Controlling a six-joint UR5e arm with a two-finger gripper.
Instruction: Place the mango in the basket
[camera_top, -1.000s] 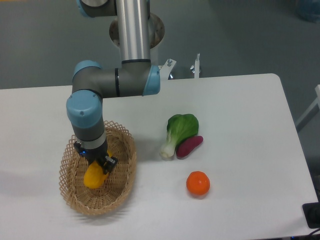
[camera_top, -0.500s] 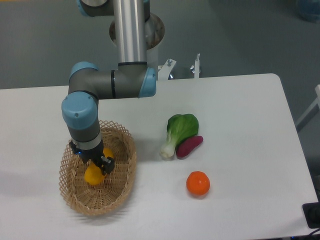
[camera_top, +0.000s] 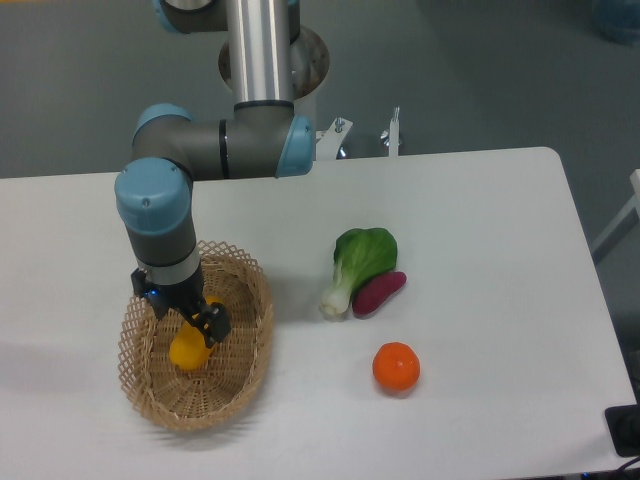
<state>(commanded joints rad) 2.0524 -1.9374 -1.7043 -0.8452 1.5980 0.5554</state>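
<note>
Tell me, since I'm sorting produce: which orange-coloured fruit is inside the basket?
The mango, oblong and yellow-orange, inside the wicker basket under the gripper. The round orange sits on the table.

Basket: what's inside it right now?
Inside the basket is the mango, with the claw over its upper part. That part, and whether the claw is gripping it, is covered by the arm.

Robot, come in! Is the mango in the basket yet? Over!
Gripper over basket. Mango in basket, under fingers; grip unclear. Nothing blocking.
</note>
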